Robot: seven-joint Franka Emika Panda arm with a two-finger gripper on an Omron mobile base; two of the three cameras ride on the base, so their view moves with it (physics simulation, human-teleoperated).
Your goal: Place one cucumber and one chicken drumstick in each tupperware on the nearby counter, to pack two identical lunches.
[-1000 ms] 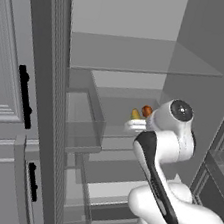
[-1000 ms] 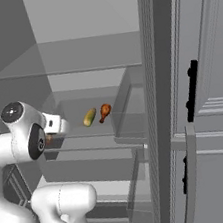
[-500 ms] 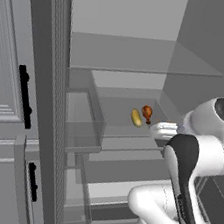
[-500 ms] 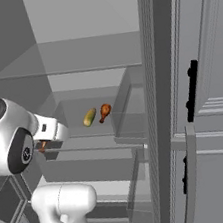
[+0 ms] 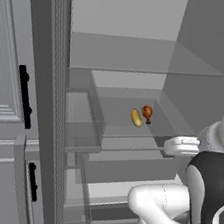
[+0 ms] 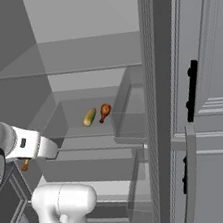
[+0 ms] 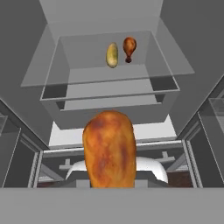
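My gripper (image 6: pixel 25 159) is shut on a browned chicken drumstick (image 7: pixel 109 151), which looms large at the bottom of the hand view and hides the fingertips. From the right base view that drumstick (image 6: pixel 24 164) hangs just under the hand, in front of the open fridge and to its left. Inside, on a glass shelf (image 5: pixel 131 129), lie a yellow-green cucumber (image 5: pixel 136 118) (image 6: pixel 89 117) (image 7: pixel 112 55) and a second chicken drumstick (image 5: pixel 146 113) (image 6: pixel 104 112) (image 7: pixel 129 47), side by side. The tupperware and the counter are out of view.
The fridge doors stand open, with clear door bins (image 5: pixel 84 125) (image 6: pixel 132 115) on either side of the opening. A higher glass shelf (image 5: pixel 142 55) spans the cavity, and a clear drawer (image 7: pixel 109 103) sits below the food shelf. Dark handles (image 6: pixel 191 91) run down the neighbouring grey panels.
The arm has drawn back out of the fridge with the drumstick held, and still faces the shelf. The cucumber and drumstick on the shelf have not moved.
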